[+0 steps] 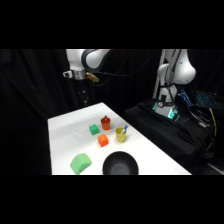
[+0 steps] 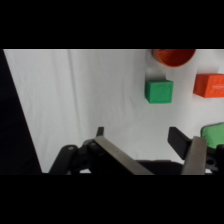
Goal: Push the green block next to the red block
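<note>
Green block sits on the worktop, near the red block but apart. I judge it light, rigid, slide-prone; I'd press its far face squarely. End effector hangs above, spread wide, empty.

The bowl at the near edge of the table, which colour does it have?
The bowl is black; it shows only in the side view.

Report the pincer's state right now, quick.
Pincer: open, holding nothing, up above the table with the green block ahead of it.
</note>
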You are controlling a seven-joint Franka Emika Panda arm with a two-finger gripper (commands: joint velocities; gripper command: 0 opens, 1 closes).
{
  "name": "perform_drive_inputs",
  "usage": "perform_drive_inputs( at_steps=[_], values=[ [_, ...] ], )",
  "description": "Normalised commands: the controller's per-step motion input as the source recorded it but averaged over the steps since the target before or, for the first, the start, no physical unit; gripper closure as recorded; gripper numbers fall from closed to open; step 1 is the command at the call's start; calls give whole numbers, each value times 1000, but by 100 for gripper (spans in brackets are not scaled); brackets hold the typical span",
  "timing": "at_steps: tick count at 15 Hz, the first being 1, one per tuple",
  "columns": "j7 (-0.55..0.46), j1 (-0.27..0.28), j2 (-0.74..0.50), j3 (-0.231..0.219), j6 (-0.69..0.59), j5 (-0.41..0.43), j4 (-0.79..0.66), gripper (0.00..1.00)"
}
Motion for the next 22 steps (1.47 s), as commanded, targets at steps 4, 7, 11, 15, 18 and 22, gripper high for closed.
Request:
perform_drive_inputs(
  at_steps=[4,7,11,15,18,22],
  values=[
    [-257,-198,404,80,40,141,398,0],
    [-238,-181,304,121,59,120,303,0],
    [-221,-149,242,127,93,97,212,0],
    [-227,-144,188,117,123,94,122,0],
    [-212,-121,136,110,148,86,42,0],
    [-181,-88,57,104,169,79,-38,0]
  ],
)
